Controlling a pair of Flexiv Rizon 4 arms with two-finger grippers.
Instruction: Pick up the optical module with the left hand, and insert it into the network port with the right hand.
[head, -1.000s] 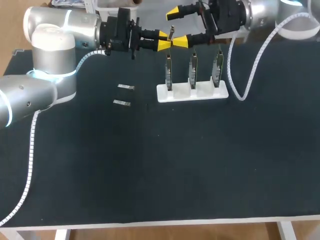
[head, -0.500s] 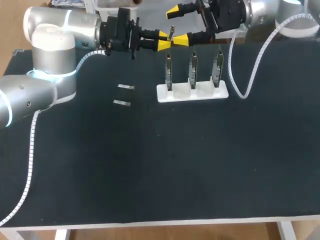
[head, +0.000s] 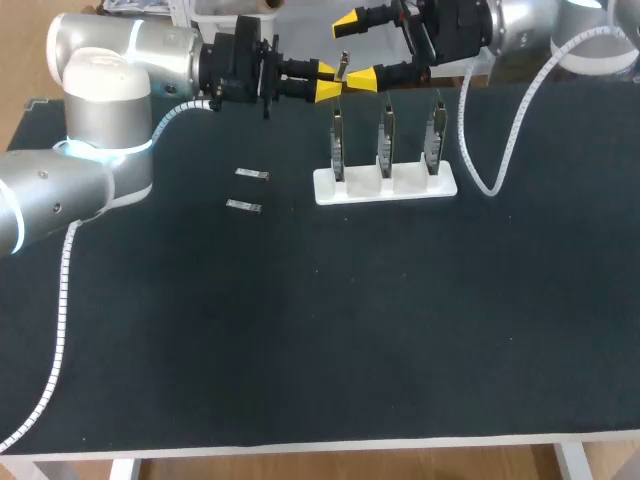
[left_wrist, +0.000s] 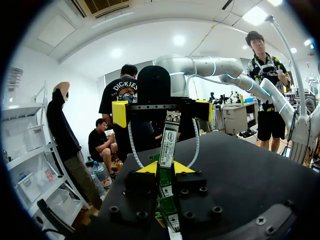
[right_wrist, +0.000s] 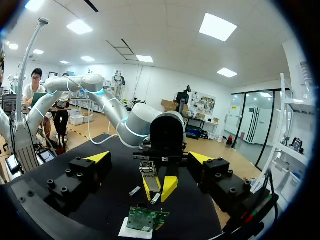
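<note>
Two arms barely shifted | left hand (head: 328, 82) still clamps optical module (head: 343, 67) | right hand (head: 355, 50) wide open

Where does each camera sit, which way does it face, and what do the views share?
Head view: above and behind, looking down on the table; the left gripper, shut on the optical module, faces the open right gripper near the white stand.
Left wrist view: on the left wrist, looking along its fingers, which clamp the module, toward the right gripper.
Right wrist view: on the right wrist, looking between its open fingers at the left gripper.
Shared: the module shows in all three; the wrist views face each other.
</note>
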